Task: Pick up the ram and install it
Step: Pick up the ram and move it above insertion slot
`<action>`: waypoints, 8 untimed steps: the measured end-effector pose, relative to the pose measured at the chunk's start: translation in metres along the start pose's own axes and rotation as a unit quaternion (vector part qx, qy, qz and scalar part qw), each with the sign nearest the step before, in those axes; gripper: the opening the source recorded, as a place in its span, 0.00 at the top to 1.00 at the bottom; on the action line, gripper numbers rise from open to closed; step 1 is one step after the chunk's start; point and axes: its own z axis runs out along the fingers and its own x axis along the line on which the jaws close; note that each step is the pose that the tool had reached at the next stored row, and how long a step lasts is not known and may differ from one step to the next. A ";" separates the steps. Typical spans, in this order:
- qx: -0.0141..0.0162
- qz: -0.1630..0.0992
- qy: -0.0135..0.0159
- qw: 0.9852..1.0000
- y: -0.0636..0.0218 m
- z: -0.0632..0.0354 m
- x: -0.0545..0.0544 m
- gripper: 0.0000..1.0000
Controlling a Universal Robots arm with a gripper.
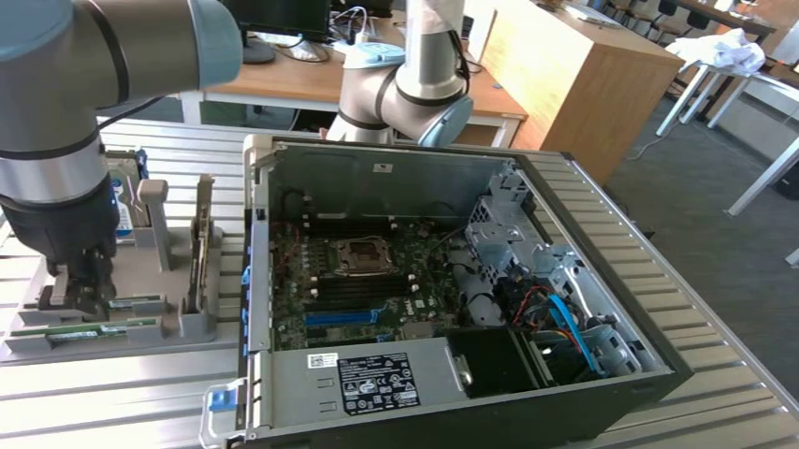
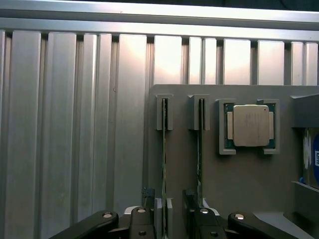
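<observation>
No wording can be made out anywhere. On the computer case's silver power-supply cover [image 1: 362,374] sits a small white sticker [image 1: 322,360] with a barcode-like strip, its characters too fine to read. Right beside it is a larger black label [image 1: 378,384], packed with white print and symbols, none legible. In the wrist view, the square silver processor [image 2: 250,125] shows a plain metal lid with no readable marking.
</observation>
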 end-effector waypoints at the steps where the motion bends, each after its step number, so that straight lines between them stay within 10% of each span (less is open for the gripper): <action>1: 0.000 0.000 0.000 1.000 0.0000 0.0010 0.000 0.64; 8: 0.000 0.000 0.000 1.000 -0.0003 0.0087 0.000 0.64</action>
